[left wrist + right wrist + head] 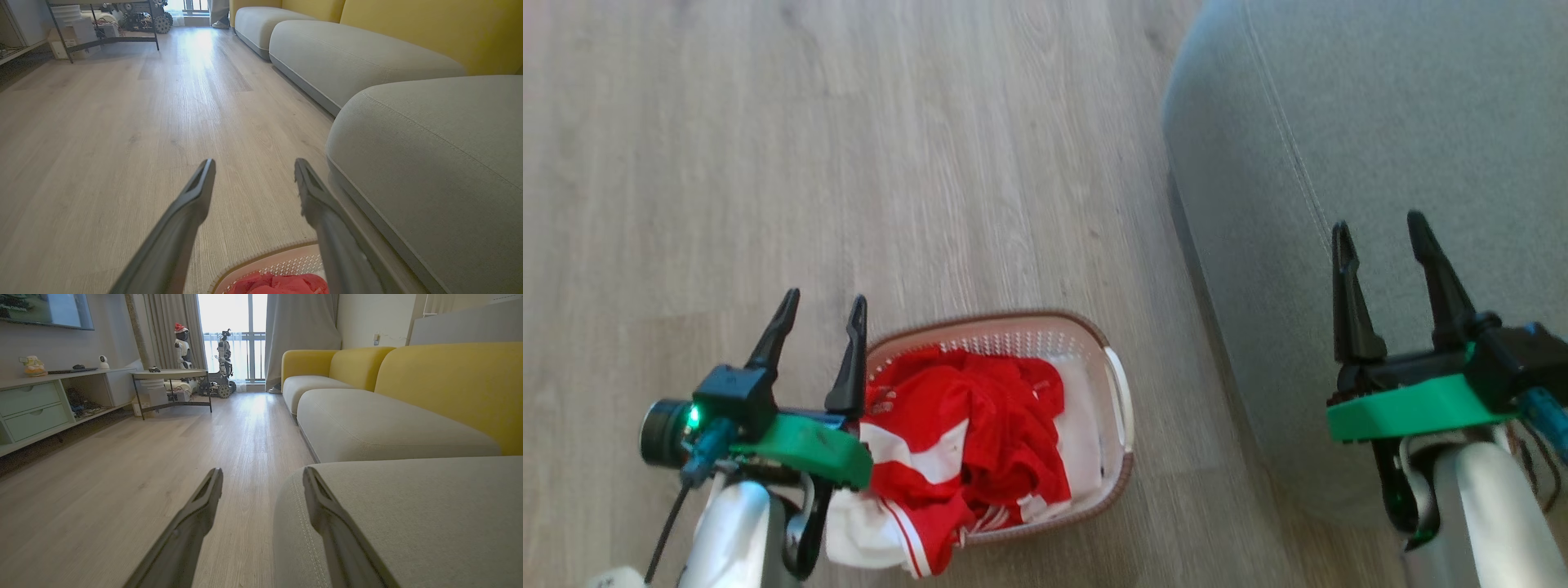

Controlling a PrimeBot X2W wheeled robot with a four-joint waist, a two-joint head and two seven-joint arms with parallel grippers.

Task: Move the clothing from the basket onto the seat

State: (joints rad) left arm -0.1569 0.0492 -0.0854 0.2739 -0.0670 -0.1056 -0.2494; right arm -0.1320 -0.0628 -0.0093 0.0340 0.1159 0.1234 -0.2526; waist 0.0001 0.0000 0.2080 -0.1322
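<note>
Red soft fabric, white panels, striped trim: the clothing (980, 425) sits crumpled in the basket (1013, 336), which stands on the wood floor (849, 163) near the grey seat (1380, 122). One end spills over the near rim toward the robot. A white sheet (1086, 433) lies under it on the seat side; not the target.

Left gripper (824, 296) hangs over the basket's left edge, jaws spread wide, nothing between them. Right gripper (1379, 222) hangs over the seat, jaws spread too, nothing held.

Handling guess: light, limp, no stiffness, so it will drape and trail once lifted. Not fragile, not slippery; cloth should bite well between the jaws. Likely snags are a trailing hem catching on the rim, or the light basket dragging along.

Best hold, in my view, is the raised bunched fold near the middle of the pile, pinching several layers at once. Skip the thin edge over the rim, and don't go deep enough to pick up the white sheet. Lift clear of the rim before swinging to the seat.
</note>
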